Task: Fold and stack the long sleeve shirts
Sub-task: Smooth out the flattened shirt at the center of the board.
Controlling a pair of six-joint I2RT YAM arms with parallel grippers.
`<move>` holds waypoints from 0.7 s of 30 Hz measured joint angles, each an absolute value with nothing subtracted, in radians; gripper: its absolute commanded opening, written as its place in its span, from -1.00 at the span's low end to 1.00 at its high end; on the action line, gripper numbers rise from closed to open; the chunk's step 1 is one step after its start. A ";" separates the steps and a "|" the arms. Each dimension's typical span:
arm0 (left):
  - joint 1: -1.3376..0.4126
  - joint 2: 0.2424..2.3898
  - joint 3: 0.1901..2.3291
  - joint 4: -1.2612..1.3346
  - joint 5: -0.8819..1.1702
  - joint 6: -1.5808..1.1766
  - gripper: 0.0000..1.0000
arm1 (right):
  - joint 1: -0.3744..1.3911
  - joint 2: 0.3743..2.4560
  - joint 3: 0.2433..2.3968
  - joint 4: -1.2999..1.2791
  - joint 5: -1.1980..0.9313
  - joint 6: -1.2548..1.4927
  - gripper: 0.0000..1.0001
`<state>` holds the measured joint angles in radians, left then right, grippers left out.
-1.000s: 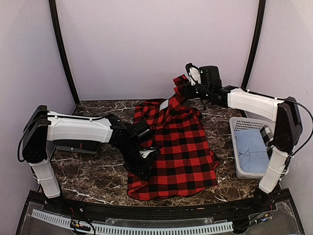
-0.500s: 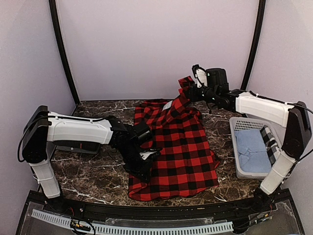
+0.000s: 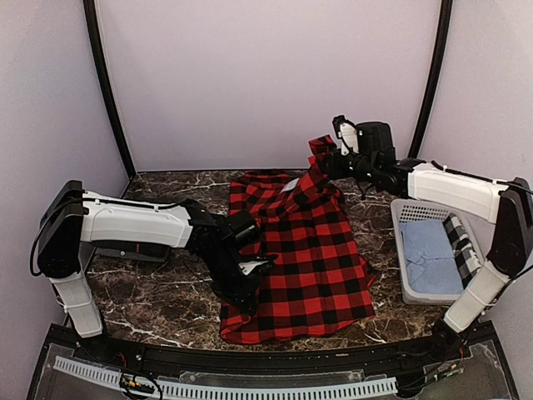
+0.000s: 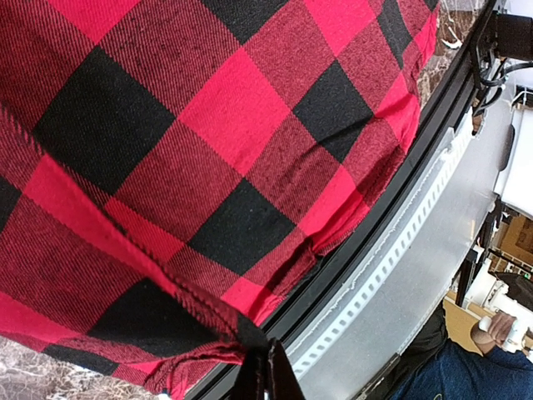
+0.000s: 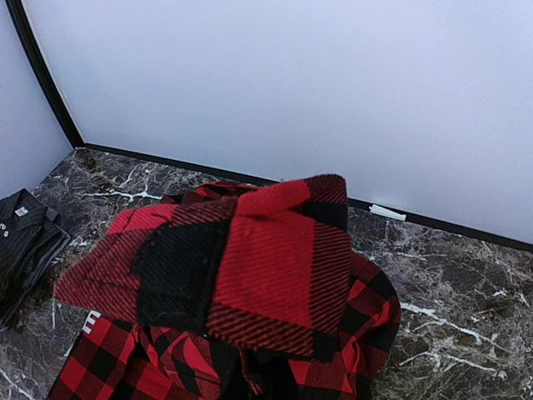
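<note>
1. At mid-desk point(image 3: 150, 292), between the two arms: red-and-black flannel shirt point(image 3: 304, 250), mostly spread flat. Near hem close to the black front rail, far end bunched and lifted.
2. Left gripper point(image 3: 244, 293): low at the flannel's near-left edge, jaws fully closed, pinching the hem.
3. Left wrist view agrees: fingertips point(image 4: 281, 382) meet on the stitched hem corner, check cloth stretched away above them, front rail running past on the right.
4. Right gripper point(image 3: 327, 160): raised over the far-right part of the desk, clamped tight on a fold of the same flannel and holding it clear of the surface. Cloth runs down from the grip to the flat part.
5. Right wrist view: lifted fold drapes across the lower frame and covers the fingers, so no direct look at the jaws from there.
6. Dark striped shirt point(image 5: 23, 237): neatly folded on the desk at the left edge of the right wrist view, apart from the flannel. Not touched by either gripper.
7. Right side of desk: pale slatted basket point(image 3: 398, 242), light blue cloth point(image 3: 429, 254) inside. Near the flannel's right edge, not touching it.
</note>
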<state>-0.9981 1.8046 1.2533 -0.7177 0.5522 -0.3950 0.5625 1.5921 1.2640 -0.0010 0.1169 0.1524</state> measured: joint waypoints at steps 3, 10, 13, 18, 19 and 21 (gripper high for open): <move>-0.999 1.805 1.247 -0.702 0.566 -0.389 -0.86 | 0.562 1.595 1.248 -0.001 0.110 0.159 -1.00; -1.000 1.818 1.234 -0.672 0.595 -0.363 -0.21 | 0.562 1.608 1.223 0.000 0.051 0.181 -1.00; -1.000 1.818 1.233 -0.663 0.606 -0.357 -0.05 | 0.562 1.613 1.200 -0.002 -0.002 0.196 -1.00; -0.976 1.814 1.232 -0.632 0.626 -0.373 0.04 | 0.562 1.629 1.166 -0.009 -0.127 0.212 -1.00; -0.963 1.809 1.230 -0.624 0.630 -0.378 0.04 | 0.562 1.633 1.160 -0.009 -0.157 0.215 -1.00; -0.928 1.790 1.225 -0.612 0.634 -0.390 0.05 | 0.563 1.642 1.156 -0.009 -0.211 0.219 -1.00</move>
<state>-0.9283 1.7897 1.2251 -0.6125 0.6342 -0.3901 0.5629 1.6424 1.1557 -0.0086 -0.2111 0.2188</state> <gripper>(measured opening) 0.520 0.009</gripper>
